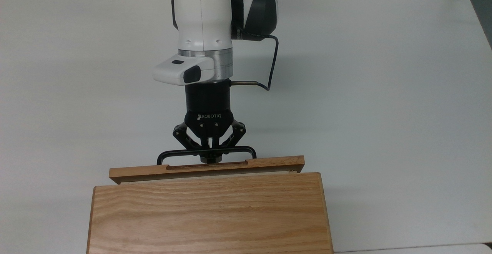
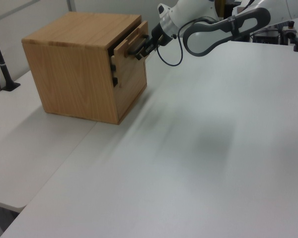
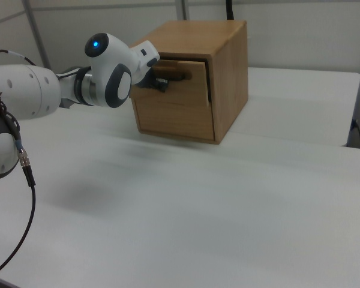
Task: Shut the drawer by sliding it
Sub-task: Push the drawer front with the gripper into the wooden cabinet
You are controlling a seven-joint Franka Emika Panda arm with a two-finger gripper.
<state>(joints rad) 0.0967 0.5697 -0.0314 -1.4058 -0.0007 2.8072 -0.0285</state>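
Pushing the drawer (image 1: 206, 168) closed — gripper (image 1: 209, 157) jaws shut, empty, at the black handle in the top view. Showing, in the left view, the front panel (image 2: 130, 45) standing slightly proud of the cabinet (image 2: 79, 64) — resting on the white tabletop (image 1: 384, 92).

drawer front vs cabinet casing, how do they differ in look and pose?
The drawer front is redder-brown; the cabinet casing is paler oak with bold grain. The drawer carries a black bar handle where the gripper sits; the casing has none. The drawer stands slightly proud of the casing. Both are wood.
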